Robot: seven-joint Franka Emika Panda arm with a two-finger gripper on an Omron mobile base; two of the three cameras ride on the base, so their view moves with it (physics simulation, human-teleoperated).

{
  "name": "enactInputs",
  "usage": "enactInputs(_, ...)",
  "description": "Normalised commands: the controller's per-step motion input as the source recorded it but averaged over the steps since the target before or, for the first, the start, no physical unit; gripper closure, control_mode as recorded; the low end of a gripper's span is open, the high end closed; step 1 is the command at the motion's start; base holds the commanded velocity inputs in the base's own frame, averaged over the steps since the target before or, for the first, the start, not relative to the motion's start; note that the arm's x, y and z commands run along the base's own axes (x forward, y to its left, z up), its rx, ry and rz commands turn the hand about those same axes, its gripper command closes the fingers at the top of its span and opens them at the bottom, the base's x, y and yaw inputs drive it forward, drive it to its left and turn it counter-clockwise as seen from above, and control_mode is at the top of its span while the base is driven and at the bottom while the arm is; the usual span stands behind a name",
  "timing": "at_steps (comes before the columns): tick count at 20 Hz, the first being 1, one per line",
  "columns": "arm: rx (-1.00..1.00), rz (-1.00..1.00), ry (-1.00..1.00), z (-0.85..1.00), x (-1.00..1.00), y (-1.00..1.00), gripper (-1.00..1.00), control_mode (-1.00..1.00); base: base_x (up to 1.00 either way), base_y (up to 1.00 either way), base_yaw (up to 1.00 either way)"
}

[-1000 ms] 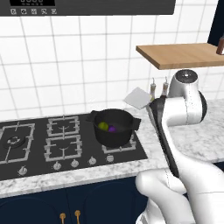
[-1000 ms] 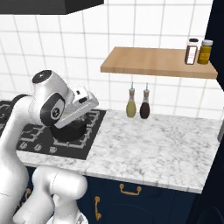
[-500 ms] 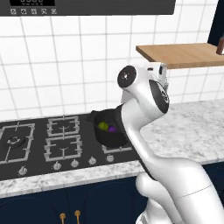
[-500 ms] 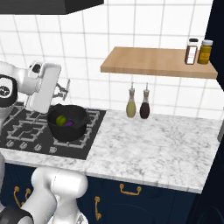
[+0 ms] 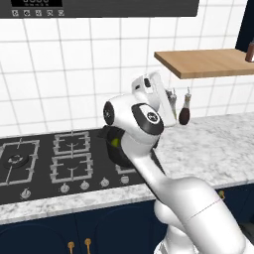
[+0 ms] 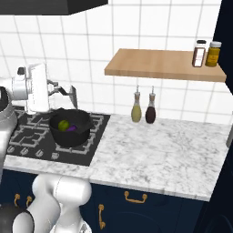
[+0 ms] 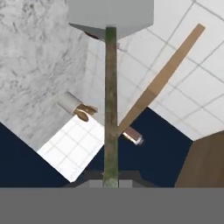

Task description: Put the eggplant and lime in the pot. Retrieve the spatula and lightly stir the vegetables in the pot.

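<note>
- We find the gripper [image 6: 58,90] raised above the hob, level with the wall tiles, its jaws closed narrow on the thin dark handle of the spatula [image 6: 71,94].
- In the right base view the spatula juts sideways from the hand toward 3 o'clock, its flat light grey blade hanging in the air just above the pot's far rim and not touching it.
- In the hand view the spatula [image 7: 111,87] runs straight up from between the fingertips toward 12 o'clock, the squarish blade at the top edge, the dark handle below it.
- The pot [image 6: 70,127] stands on the hob's burner nearest the marble counter [image 6: 164,150], upright, its mouth unobstructed from the right camera.
- Inside the pot we note the lime [image 6: 63,124] toward 9 o'clock and the eggplant [image 6: 72,129] just beside it toward 4 o'clock; the two appear to touch.
- In the left base view the arm's elbow covers most of the pot [image 5: 113,151]; a sliver of the lime [image 5: 115,143] shows at the arm's left edge.
- Two bottles stand against the tiled wall on the counter, at 3 o'clock from the pot and well apart from it: a yellowish one [image 6: 136,109] and a dark one [image 6: 150,110] side by side.
- A wooden shelf [image 6: 159,64] hangs above the bottles, carrying two small jars [image 6: 206,53] at its right end.
</note>
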Motion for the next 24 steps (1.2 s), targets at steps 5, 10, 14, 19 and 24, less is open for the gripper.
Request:
enactInputs(5,-0.15,0.00,0.21,0.09,0.47,0.28,1.00,-1.00,0.00,0.00,0.00)
enactInputs(10,0.00,0.05,0.34,0.30,0.02,0.50,1.00,-1.00,0.00,0.00,0.00)
enactInputs(14,0.00,0.02,0.40,0.00,0.23,0.33,1.00,-1.00,0.00,0.00,0.00)
enactInputs(19,-0.01,-0.01,0.26,0.00,0.39,0.21,1.00,-1.00,0.00,0.00,0.00)
enactInputs(24,-0.09,-0.05,0.11,-0.05,0.44,0.25,1.00,-1.00,0.00,0.00,0.00)
